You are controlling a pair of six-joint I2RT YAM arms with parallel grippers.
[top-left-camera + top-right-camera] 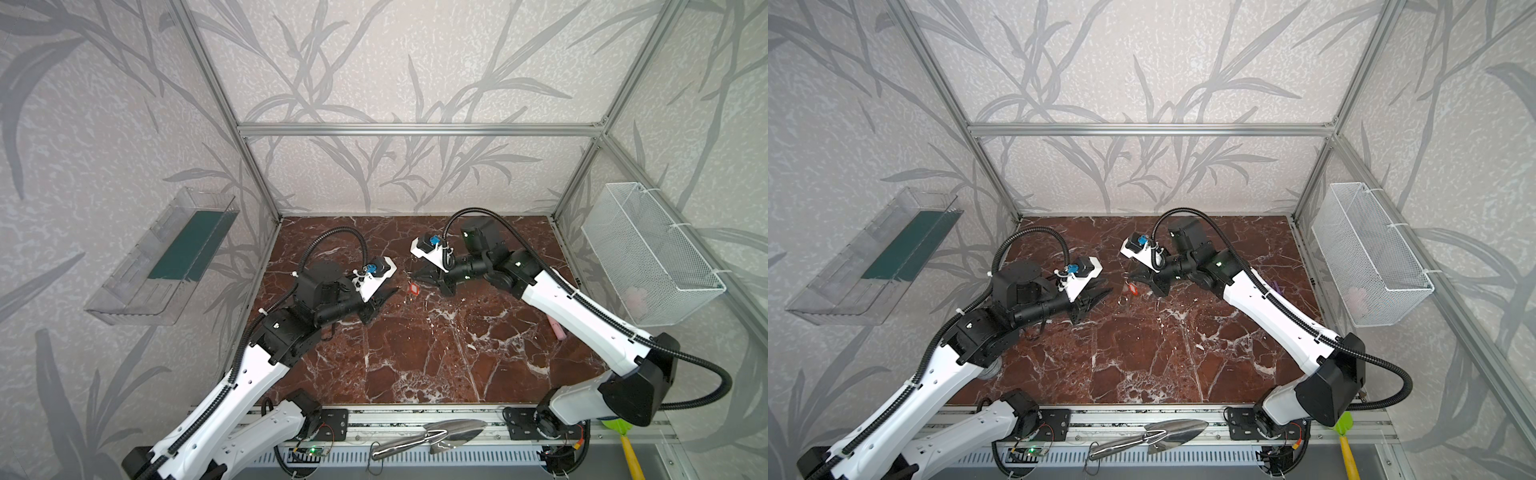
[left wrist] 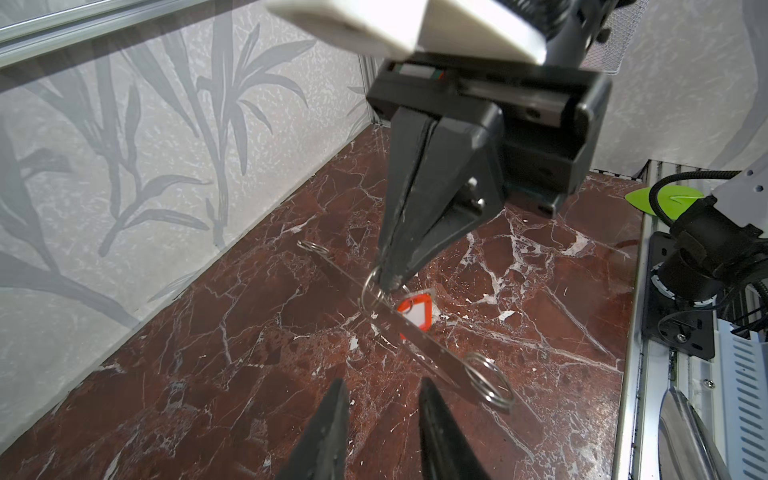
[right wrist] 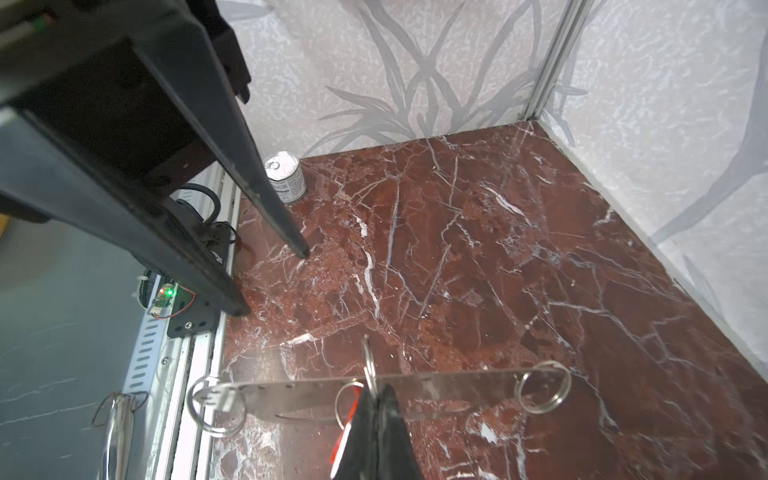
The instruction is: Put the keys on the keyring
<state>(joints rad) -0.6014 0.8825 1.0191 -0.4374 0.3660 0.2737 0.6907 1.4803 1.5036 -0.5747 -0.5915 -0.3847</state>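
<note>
Right end effector (image 3: 377, 390) is pinched shut on the wire loop of the keyring (image 2: 415, 313). The red tag with the pale centre hangs just beside its tips. The keys (image 3: 457, 388) here are a flat grey metal strip with a row of small holes along one edge and a split ring (image 3: 542, 386) at each end. The strip sits crosswise right at those closed tips, with the pinched loop at its middle. I can't tell whether the strip is clear of the bench (image 1: 415, 365) or resting on it. Left end effector (image 2: 382, 384) is parted to a narrow gap with nothing in it. It points at the near end of the strip and isn't touching it. In both top views I can only make out the red tag, mid-bench between the two end effectors. The strip is too thin to see there. Also in view: a small can (image 3: 286, 176) on the bench by the wall behind the left arm, a steel trowel (image 1: 432, 438) on the front rail, and a wire basket (image 1: 648, 257) on the right wall.
</note>
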